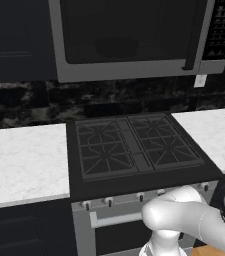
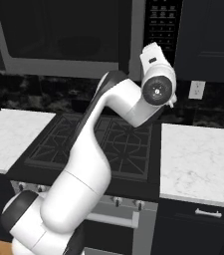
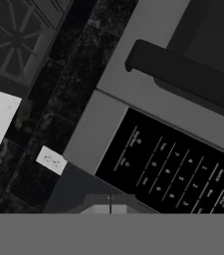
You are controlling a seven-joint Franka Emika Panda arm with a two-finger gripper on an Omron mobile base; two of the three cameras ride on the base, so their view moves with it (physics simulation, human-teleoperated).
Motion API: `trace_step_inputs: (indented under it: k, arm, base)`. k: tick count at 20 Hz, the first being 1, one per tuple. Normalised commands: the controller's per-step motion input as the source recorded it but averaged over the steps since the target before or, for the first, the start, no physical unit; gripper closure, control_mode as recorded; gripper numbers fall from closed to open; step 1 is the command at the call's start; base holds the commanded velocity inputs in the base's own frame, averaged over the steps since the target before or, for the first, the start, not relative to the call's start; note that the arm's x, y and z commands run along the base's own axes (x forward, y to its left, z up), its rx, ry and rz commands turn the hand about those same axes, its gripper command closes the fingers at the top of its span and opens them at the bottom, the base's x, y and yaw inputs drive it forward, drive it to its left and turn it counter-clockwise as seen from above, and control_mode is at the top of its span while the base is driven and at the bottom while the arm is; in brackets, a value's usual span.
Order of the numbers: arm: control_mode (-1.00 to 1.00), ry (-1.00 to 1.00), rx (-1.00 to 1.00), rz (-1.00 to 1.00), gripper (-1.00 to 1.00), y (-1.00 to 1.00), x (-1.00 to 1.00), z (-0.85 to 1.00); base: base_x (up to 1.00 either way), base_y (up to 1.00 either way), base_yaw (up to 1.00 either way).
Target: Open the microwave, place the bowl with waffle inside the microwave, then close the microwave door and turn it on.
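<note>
End effector pinched shut, nothing held, lower centre hand view, close to black button panel | microwave top of frame, microwave door closed | stove centre | white counter both sides

counter: white marble, lying either side of stove | stove: black, sitting between the counter halves
</note>
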Motion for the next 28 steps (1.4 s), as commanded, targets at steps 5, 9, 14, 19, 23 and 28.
trace_step_inputs:
  k: [5, 9, 14, 19, 23, 28]
  arm:
    - [-1.0, 0.0, 0.0, 0.02, 1.0, 0.0, 0.15, 0.0]
    - [-1.0, 0.0, 0.0, 0.0, 1.0, 0.0, 0.24, 0.0]
    - [-1.0, 0.0, 0.0, 0.0, 1.0, 0.0, 0.38, 0.0]
    - [-1.0, 0.0, 0.0, 0.01, 1.0, 0.0, 0.41, 0.0]
    - [-1.0, 0.0, 0.01, 0.02, 1.0, -0.01, 0.39, 0.0]
    - [-1.0, 0.0, 0.01, 0.04, 1.0, -0.04, 0.45, 0.0]
  base:
    - [0.0, 0.0, 0.0]
    - [0.0, 0.0, 0.0]
    - [0.0, 0.0, 0.0]
    - [0.0, 0.0, 0.0]
    - [0.0, 0.0, 0.0]
    - [0.0, 0.0, 0.0]
